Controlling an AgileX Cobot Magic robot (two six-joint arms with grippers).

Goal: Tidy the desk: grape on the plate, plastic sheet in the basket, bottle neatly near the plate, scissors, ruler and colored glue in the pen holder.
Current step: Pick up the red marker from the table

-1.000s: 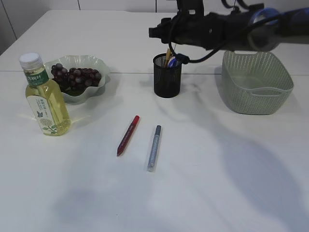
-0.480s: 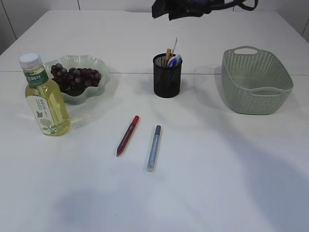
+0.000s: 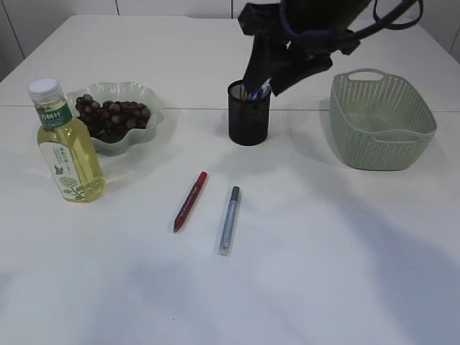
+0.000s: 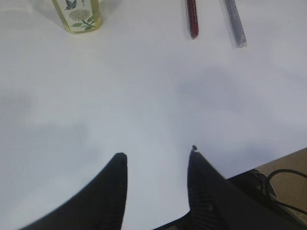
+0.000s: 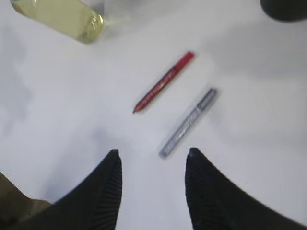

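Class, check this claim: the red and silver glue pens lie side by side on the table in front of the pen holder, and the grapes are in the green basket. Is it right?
Not quite. The grapes sit on the plate, not in the basket, as the exterior view shows. The rest holds: the red glue pen and silver glue pen lie side by side in front of the pen holder.

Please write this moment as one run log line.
left gripper: open, empty | right gripper: open, empty | red glue, silver glue: on table | grapes: on plate
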